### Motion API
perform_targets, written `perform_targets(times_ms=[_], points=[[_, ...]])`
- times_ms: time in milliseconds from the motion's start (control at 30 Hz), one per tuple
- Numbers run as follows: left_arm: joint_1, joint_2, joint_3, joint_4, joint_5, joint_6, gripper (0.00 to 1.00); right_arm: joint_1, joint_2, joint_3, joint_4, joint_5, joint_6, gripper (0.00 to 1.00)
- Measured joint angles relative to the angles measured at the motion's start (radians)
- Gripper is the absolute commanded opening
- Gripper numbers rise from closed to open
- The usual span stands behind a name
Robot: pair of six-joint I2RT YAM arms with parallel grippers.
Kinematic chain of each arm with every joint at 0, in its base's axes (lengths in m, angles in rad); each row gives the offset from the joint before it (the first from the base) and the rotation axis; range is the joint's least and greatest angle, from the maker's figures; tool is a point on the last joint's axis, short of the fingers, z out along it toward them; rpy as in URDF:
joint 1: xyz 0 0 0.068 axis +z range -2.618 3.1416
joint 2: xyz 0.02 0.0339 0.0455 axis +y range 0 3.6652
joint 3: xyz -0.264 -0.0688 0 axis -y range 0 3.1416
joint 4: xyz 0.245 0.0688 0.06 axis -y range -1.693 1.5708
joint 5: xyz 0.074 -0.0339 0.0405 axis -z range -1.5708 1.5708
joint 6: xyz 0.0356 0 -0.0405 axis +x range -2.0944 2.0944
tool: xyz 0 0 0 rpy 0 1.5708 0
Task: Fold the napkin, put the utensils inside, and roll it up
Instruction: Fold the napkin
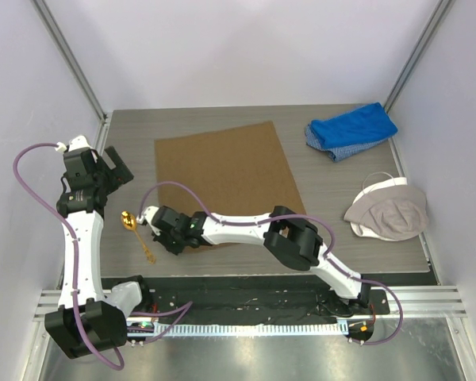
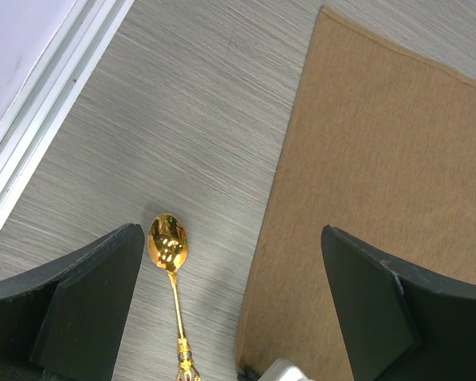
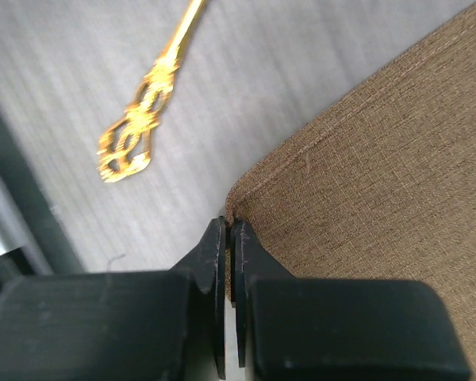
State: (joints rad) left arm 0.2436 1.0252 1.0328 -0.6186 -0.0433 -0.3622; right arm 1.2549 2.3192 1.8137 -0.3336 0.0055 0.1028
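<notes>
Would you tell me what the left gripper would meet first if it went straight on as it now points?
Probably bare table, in the strip between the spoon and the napkin. The left gripper points down at it, jaws open; one finger might graze the spoon.

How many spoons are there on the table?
1. The gold spoon lies on the table just left of the brown napkin, by its near corner. Another could hide under the napkin, but none shows.

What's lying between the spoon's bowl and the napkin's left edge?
Only bare tabletop separates the spoon's bowl from the napkin; the left wrist view shows it plainly.
</notes>
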Motion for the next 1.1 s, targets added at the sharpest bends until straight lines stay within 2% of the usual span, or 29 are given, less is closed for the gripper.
perform_targets(times_ms=[367, 533, 800, 1100], points=[[0.0, 0.0, 0.0, 0.0, 0.0, -0.001, 1.0, -0.043, -0.15, -0.073, 0.016, -0.087, 0.043, 0.01], [0.0, 0.0, 0.0, 0.0, 0.0, -0.001, 1.0, -0.189, -0.196, -0.105, 0.052, -0.097, 0.044, 0.01], [0.0, 0.007, 0.0, 0.0, 0.0, -0.001, 1.0, -0.429, -0.156, -0.103, 0.064, -0.041, 0.015, 0.01], [0.0, 0.016, -0.004, 0.0, 0.0, -0.001, 1.0, -0.563, -0.064, -0.033, 0.062, 0.029, -0.032, 0.01]])
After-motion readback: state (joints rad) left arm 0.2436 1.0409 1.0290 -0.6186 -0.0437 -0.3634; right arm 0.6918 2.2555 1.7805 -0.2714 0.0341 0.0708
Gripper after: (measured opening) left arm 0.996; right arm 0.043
